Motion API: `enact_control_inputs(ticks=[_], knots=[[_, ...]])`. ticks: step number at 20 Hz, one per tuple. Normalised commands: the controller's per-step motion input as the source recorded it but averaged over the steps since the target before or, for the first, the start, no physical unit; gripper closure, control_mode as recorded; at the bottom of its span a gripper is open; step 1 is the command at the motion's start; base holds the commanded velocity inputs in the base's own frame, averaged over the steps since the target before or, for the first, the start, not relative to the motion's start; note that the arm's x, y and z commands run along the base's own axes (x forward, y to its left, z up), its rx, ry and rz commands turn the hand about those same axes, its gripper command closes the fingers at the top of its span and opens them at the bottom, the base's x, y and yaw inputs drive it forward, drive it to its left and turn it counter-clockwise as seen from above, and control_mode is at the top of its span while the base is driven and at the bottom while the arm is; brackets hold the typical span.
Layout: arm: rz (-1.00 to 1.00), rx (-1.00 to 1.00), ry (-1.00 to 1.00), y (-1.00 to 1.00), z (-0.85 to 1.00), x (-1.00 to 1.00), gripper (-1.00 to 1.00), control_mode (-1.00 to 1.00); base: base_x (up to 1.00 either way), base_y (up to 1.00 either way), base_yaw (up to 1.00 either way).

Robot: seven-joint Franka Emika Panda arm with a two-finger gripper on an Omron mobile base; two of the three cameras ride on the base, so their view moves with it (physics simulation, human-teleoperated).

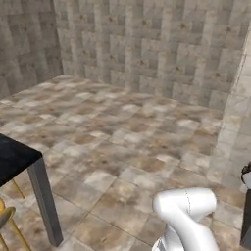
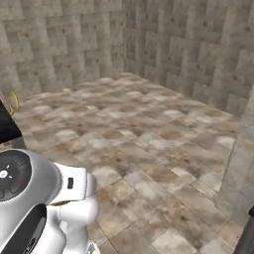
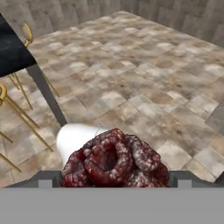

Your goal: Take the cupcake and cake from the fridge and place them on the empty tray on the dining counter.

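Note:
In the hand view the cake (image 3: 111, 159), round, dark brown with a lumpy reddish top, fills the space between my two dark fingertips at the bottom. My gripper (image 3: 113, 180) is shut on it, with the jaws standing wide around it. A corner of the dining counter (image 3: 11, 52), black-topped on a dark leg, lies to the left; the same corner appears in the left base view (image 1: 14, 157) and in the right base view (image 2: 6, 126). The cupcake, the fridge and the tray are out of view.
Yellow-legged stools (image 3: 17, 100) stand under the counter corner, also seen low left (image 1: 10, 220). Brown stone floor tiles (image 1: 122, 122) stretch ahead to tiled walls (image 1: 147, 44). A dark upright object (image 1: 246, 220) stands at the right edge.

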Motion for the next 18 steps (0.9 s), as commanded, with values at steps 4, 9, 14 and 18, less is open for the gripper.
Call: enact_control_inputs(ticks=[4,9,14,18], knots=[[0.00,0.00,0.00,0.00,0.00,0.00,1.00,1.00,1.00,0.31,0.31],[0.00,0.00,0.00,0.00,0.00,0.00,1.00,1.00,1.00,0.27,0.29],[0.00,0.00,0.00,0.00,0.00,0.00,1.00,1.00,1.00,0.23,0.31],[0.00,0.00,0.00,0.00,0.00,0.00,1.00,1.00,1.00,0.06,0.36]])
